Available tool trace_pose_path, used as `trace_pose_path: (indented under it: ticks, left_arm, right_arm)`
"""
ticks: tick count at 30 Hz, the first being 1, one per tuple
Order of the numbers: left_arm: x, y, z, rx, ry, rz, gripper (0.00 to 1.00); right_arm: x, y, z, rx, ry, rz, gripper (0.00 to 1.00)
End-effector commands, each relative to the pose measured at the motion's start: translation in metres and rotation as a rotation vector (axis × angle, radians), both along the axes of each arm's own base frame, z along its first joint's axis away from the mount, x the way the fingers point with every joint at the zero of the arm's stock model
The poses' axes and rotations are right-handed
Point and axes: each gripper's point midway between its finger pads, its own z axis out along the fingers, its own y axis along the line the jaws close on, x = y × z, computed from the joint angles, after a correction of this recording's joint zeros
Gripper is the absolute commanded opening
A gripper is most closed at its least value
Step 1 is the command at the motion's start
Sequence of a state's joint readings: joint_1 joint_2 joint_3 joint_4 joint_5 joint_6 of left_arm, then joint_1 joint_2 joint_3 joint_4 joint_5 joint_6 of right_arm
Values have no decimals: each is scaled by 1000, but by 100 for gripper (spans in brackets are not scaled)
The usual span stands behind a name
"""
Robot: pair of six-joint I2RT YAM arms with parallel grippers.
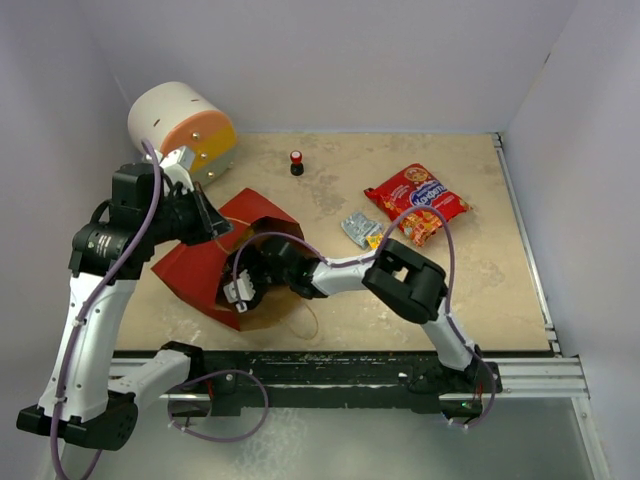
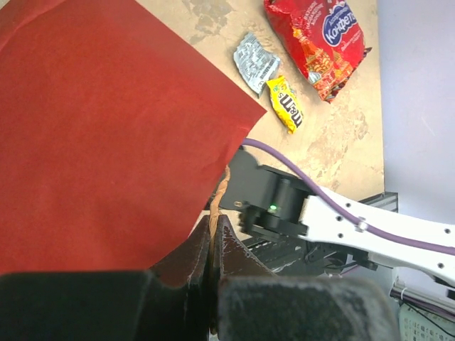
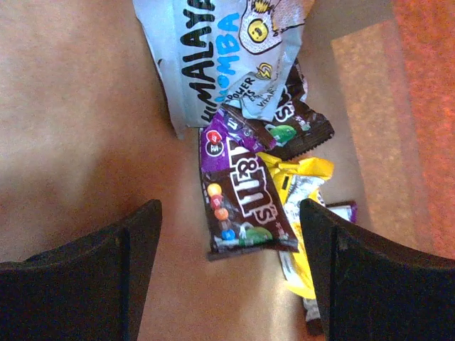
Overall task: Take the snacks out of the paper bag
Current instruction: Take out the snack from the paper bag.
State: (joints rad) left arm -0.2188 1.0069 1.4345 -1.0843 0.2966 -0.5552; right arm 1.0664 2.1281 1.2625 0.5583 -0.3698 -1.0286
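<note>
The paper bag (image 1: 205, 262) lies on its side on the tabletop (image 1: 500, 290), red outside and brown inside. The right hand (image 1: 240, 285) is inside its mouth, released, with both dark fingers (image 3: 92, 277) spread wide. Just ahead of this hand and between the fingers lies a purple-brown packet (image 3: 242, 192), flat on the brown paper. Beyond it, farther from the hand, is a pale blue packet (image 3: 213, 57) with big letters. A yellow packet (image 3: 302, 177) is partly under the purple-brown one, close to the right finger. On the left finger's side there is bare paper with free room. On the right finger's side the bag wall stands near the pile.

The left hand (image 2: 213, 245) is clenched on the twisted handle of the paper bag and holds the red side up.

Outside, well to the right of the right hand, lie a red chip bag (image 1: 417, 203), a silver packet (image 1: 355, 228) and a small yellow candy packet (image 1: 375, 240), with open tabletop around them.
</note>
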Motion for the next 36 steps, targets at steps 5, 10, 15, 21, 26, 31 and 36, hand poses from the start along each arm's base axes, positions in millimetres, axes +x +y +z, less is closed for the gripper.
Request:
trace_pose_path:
  ticks: [5, 10, 15, 21, 26, 31, 36]
  left_arm:
    - [-3, -7, 19, -20, -57, -63, 0]
    - [-9, -8, 17, -22, -51, -74, 0]
    - [-14, -6, 16, -12, -44, -80, 0]
    - [-16, -4, 16, -3, -45, -78, 0]
    - [-17, -3, 17, 2, -47, -73, 0]
    - [-14, -1, 18, 6, -50, -58, 0]
    - [-10, 0, 22, 1, -61, -37, 0]
  right_arm:
    - [32, 36, 13, 85, -82, -43, 81]
    - [55, 42, -1, 76, -109, -111, 79]
    - [68, 40, -17, 45, -94, -136, 70]
    - [76, 37, -19, 34, -101, -165, 41]
    - [79, 34, -11, 46, -105, -167, 29]
    - [72, 34, 11, 67, -94, -129, 6]
    - [62, 31, 43, 115, -61, -123, 0]
